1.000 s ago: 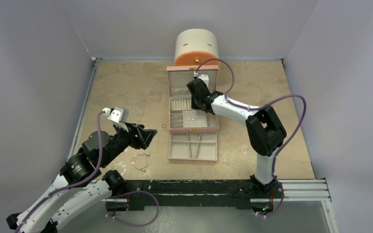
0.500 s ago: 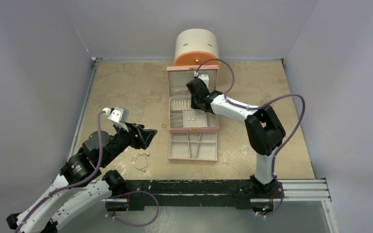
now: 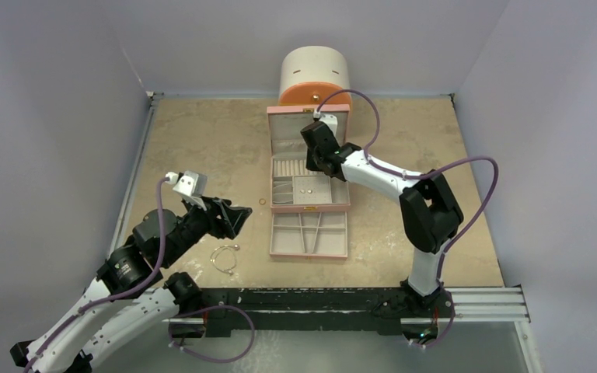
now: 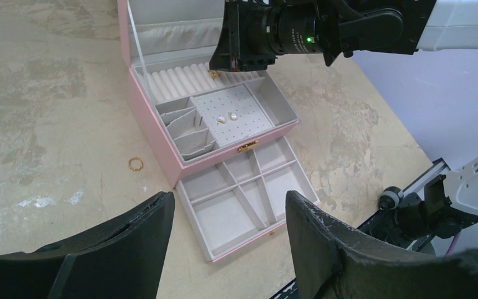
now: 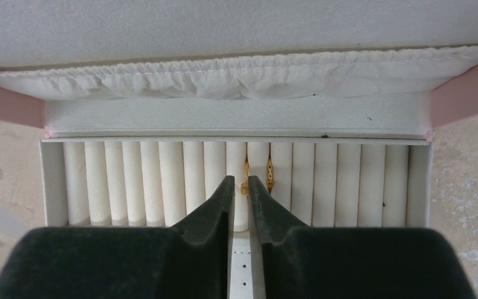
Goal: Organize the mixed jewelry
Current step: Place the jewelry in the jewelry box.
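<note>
The right pincer (image 5: 239, 180), barely parted and empty, hovers over the ring rolls (image 5: 131, 180) of the pink jewelry box (image 5: 6, 103) beside a lodged gold ring (image 5: 270, 176), while the left pincer (image 4: 229, 205) gapes wide.

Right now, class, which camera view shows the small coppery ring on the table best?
The left wrist view: the coppery ring reads as a clear loop beside the pink box. The top view shows it only as a tiny speck. The right wrist view misses it, seeing only the box's interior.
</note>
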Controlling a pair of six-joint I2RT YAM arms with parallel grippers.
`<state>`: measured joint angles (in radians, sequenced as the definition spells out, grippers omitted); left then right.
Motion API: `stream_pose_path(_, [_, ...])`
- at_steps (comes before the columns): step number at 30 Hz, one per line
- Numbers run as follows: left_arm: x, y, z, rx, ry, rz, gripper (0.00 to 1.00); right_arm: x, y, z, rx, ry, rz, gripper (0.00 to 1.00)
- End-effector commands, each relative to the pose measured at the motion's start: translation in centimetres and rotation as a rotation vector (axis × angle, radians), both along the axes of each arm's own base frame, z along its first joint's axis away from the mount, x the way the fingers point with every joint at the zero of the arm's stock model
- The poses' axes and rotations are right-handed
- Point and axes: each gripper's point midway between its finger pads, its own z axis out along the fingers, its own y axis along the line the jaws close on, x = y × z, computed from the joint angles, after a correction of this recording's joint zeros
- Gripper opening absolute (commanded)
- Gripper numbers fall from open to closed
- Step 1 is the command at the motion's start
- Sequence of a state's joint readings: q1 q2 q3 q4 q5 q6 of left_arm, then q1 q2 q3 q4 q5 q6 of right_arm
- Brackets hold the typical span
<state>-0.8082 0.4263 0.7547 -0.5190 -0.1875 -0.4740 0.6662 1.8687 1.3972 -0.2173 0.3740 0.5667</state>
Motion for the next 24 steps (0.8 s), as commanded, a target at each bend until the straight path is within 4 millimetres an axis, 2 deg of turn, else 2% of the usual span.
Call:
stream_pose_path(1, [0.2, -0.1, 0.7, -0.002, -0.030, 0.000, 0.65, 0.8, 0.3, 2.9, 0.058, -0.058, -0.021, 0.11])
stream_pose_path(4, [0.3, -0.1, 0.6, -0.001, -0.029, 0.002, 0.65, 0.7, 0.4, 2.5, 0.058, -0.045, -0.018, 0.02])
stream_pose_path(6, [0.3, -0.1, 0.6, -0.001, -0.029, 0.001, 0.65, 0.6, 0.4, 2.2, 0.057, -0.036, -0.019, 0.00])
stream_pose_path(24, [0.3, -0.1, 0.5, 0.003, -0.026, 0.003, 0.65, 0.0, -0.2, -1.0, 0.025, 0.020, -0.041, 0.00])
